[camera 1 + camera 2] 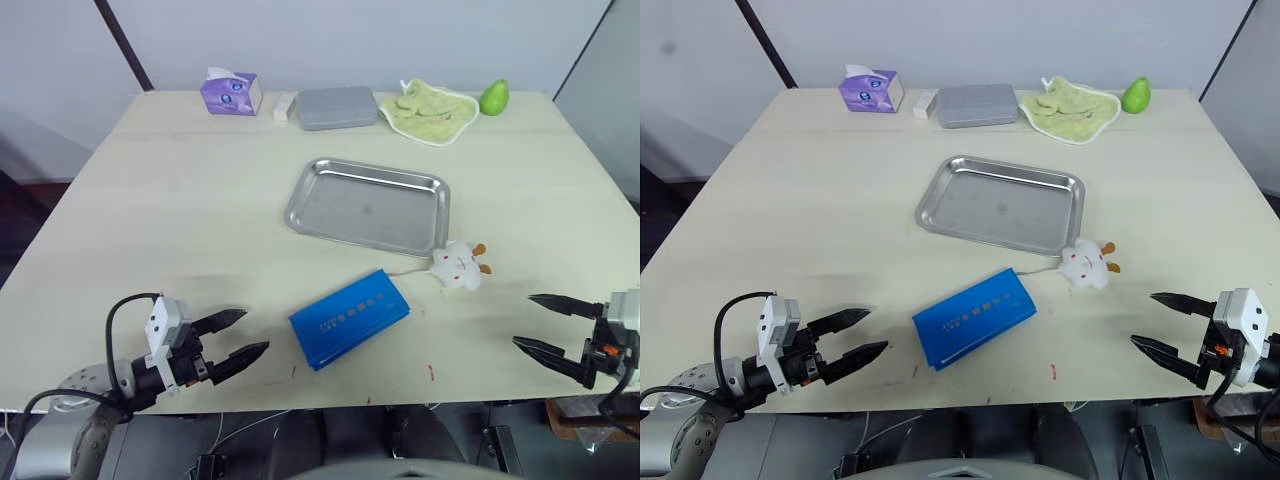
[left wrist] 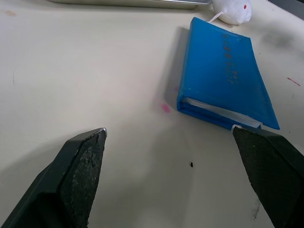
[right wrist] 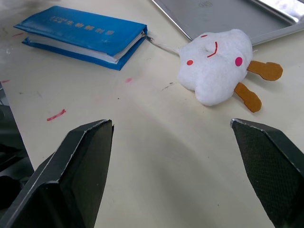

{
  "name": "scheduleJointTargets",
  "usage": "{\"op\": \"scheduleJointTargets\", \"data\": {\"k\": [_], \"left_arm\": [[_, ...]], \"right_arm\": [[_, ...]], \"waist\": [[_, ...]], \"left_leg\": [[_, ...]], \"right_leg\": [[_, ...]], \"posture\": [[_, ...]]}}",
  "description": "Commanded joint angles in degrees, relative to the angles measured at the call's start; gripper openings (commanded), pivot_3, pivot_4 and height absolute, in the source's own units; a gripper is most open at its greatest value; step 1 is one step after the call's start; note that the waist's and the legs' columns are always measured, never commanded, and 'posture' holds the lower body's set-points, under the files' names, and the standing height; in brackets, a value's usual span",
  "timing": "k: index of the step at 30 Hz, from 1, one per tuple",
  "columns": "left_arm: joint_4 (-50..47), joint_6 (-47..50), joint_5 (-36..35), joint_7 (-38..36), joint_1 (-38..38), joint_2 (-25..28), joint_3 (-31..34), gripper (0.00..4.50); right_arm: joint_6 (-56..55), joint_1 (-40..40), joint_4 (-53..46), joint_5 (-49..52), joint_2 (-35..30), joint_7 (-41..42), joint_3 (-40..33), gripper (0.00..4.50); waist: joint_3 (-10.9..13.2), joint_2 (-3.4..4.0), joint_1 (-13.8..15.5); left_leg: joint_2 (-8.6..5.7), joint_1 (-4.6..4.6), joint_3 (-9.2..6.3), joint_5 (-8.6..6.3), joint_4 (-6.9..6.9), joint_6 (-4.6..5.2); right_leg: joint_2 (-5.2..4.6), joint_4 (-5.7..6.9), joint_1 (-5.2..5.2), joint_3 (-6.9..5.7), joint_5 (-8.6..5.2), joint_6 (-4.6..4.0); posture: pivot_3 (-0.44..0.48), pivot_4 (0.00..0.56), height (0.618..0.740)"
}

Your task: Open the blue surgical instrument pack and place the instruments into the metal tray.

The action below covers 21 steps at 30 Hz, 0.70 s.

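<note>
The blue surgical instrument pack [image 1: 349, 318] lies closed and flat near the table's front edge, its pale lining showing at one end [image 2: 223, 78]. Behind it sits the empty metal tray [image 1: 368, 205]. The instruments are hidden. My left gripper [image 1: 240, 336] is open to the left of the pack, a short gap away, with nothing between its fingers. My right gripper [image 1: 537, 322] is open near the front right edge, well apart from the pack [image 3: 80, 35].
A white plush toy [image 1: 459, 266] on a cord lies between pack and tray corner. Along the back edge stand a purple tissue box [image 1: 231, 93], a grey rectangular box [image 1: 336, 107], a green cloth [image 1: 430, 110] and a green pear [image 1: 494, 97].
</note>
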Motion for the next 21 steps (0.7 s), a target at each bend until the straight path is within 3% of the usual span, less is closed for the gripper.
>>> {"op": "scheduleJointTargets", "data": {"k": [1, 11, 14, 17, 21], "left_arm": [[-1.3, -0.6, -0.6, 0.5, 0.7, 0.0, 2.2, 4.5], [-6.7, -2.7, -2.1, -1.1, 2.3, 0.3, 4.0, 4.5], [-7.8, -2.9, -1.2, -1.6, 2.5, 0.9, 3.0, 4.5], [-8.1, -2.2, -1.4, -2.3, 2.6, 1.2, 1.8, 4.5], [-7.7, -1.0, -1.7, -3.9, 2.8, 2.1, 0.8, 3.2]], "right_arm": [[0.9, -0.5, -3.2, 2.0, 0.3, -1.2, -0.7, 4.34], [15.4, -9.3, -15.6, 5.5, -2.1, -12.9, 4.1, 4.34], [18.3, -14.6, -17.4, 2.2, -5.5, -14.7, 8.6, 4.34], [17.6, -21.8, -15.7, -0.8, -8.4, -11.0, 15.6, 4.34], [15.4, -35.4, -8.0, -9.1, -9.6, -6.4, 27.6, 3.04]], "waist": [[0.0, 0.0, 0.0], [0.0, -0.01, -0.1], [0.0, 0.0, -0.1], [0.1, -0.07, -0.1], [0.3, -0.02, -0.3]], "left_leg": [[0.0, 0.0, 0.0, 0.0, 0.0, 0.0], [0.0, -0.03, -0.03, 0.0, 0.0, 0.0], [0.0, -0.03, -0.07, 0.0, 0.0, 0.0], [0.0, -0.03, -0.06, 0.0, 0.01, 0.0], [0.01, -0.12, -0.09, 0.0, 0.01, 0.01]], "right_leg": [[0.0, 0.0, 0.0, 0.0, 0.0, 0.0], [-0.02, 0.01, -0.02, -0.03, -0.01, -0.02], [-0.01, 0.01, -0.02, -0.05, -0.01, -0.02], [-0.02, 0.0, -0.02, -0.04, -0.07, -0.14], [0.0, -0.05, -0.08, -0.06, -0.07, -0.13]], "posture": [[0.0, 0.15, 0.74], [0.0, 0.15, 0.74], [0.0, 0.15, 0.74], [0.0, 0.15, 0.74], [0.0, 0.15, 0.74]]}}
